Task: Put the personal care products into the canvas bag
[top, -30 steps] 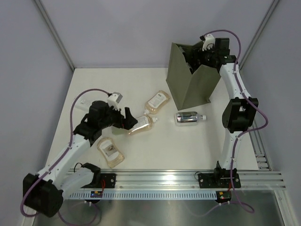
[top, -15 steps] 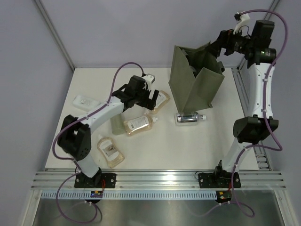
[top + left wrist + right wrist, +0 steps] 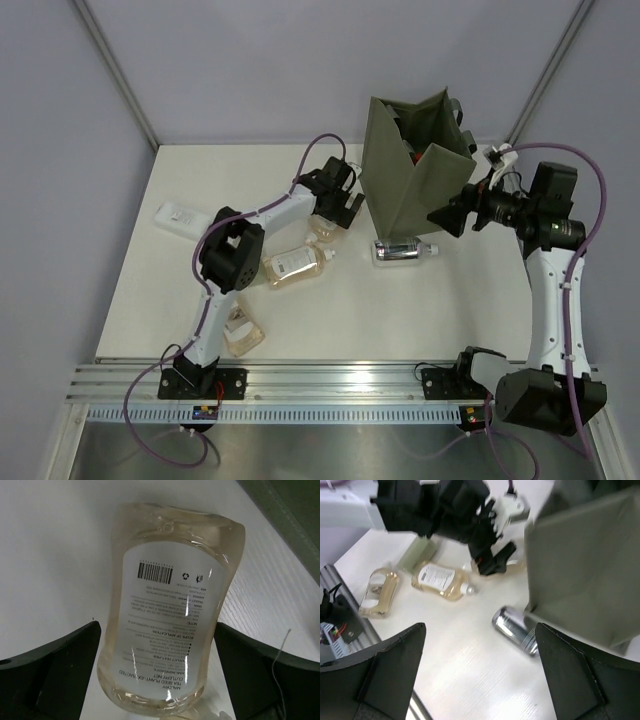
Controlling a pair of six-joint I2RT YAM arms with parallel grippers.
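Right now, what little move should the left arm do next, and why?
Probably shut the left gripper on the clear amber-liquid pouch with the white label. The gripper's fingers stand open on either side of that pouch, which lies beside the olive-green canvas bag, so it looks lined up for a grab.

Canvas bag [image 3: 398, 175] olive-green; pouch [image 3: 169, 611] clear amber, its label [image 3: 172, 630] white with black barcode and text; silver bottle [image 3: 400, 249]; flat bottle [image 3: 178, 216] white; table [image 3: 400, 310] white.
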